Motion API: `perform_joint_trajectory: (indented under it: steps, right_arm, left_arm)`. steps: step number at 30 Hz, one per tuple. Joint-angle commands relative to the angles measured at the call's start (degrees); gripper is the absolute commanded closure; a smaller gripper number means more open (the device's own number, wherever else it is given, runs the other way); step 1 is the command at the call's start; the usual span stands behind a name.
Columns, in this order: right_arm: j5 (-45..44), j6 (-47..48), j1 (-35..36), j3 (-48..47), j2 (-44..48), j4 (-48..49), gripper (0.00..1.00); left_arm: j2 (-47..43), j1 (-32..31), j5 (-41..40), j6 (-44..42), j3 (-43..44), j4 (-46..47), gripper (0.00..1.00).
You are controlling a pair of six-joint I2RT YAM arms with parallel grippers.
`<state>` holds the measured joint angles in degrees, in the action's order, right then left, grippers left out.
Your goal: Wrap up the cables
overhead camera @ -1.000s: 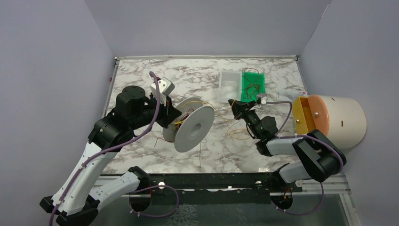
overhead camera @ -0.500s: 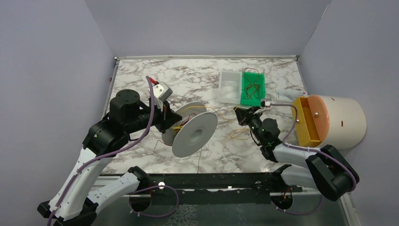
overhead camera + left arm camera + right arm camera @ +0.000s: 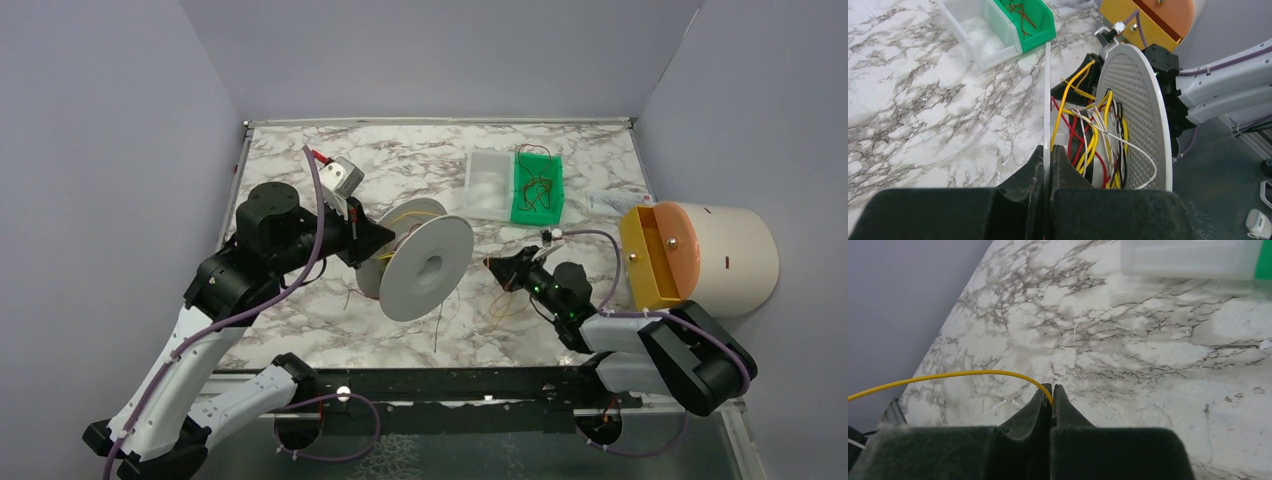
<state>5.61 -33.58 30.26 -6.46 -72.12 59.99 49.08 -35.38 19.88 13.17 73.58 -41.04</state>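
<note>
The white disc spool point(image 3: 425, 268) is held on edge above the marble table point(image 3: 300, 160). My left gripper point(image 3: 372, 245) is shut on its thin near flange point(image 3: 1047, 95); the perforated far flange point(image 3: 1138, 110) faces the right arm. Yellow, red, white and black cables point(image 3: 1089, 137) lie tangled round the hub between the flanges. My right gripper point(image 3: 492, 265) sits just right of the spool, shut on a single yellow cable point(image 3: 948, 375) that arcs away to the left from its fingertips point(image 3: 1046, 392). Loose thin cables point(image 3: 506, 298) lie on the table below it.
A green bin point(image 3: 540, 190) with brownish wires and a clear bin point(image 3: 488, 184) stand side by side at the back. A cream drum with an orange-yellow face point(image 3: 700, 255) sits at the right edge. Grey walls close in the table on three sides.
The left arm has carried the spool a little right and toward the back. The right gripper has pulled back toward the near edge, still pinching the yellow cable.
</note>
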Motion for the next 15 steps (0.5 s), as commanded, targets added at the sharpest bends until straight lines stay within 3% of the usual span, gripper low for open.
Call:
perform_joint_trajectory:
  steps: [1,15]
  right_arm:
    - [7.8,-2.0,0.8,1.2,-2.0,3.8,0.99]
    - [9.0,-3.6,5.1,2.1,-10.1,8.0,0.99]
  left_arm:
    - [0.1,-0.2,-2.5,5.5,-0.6,10.6,1.0]
    - [0.7,-0.2,-4.4,11.9,-2.9,19.8,1.0]
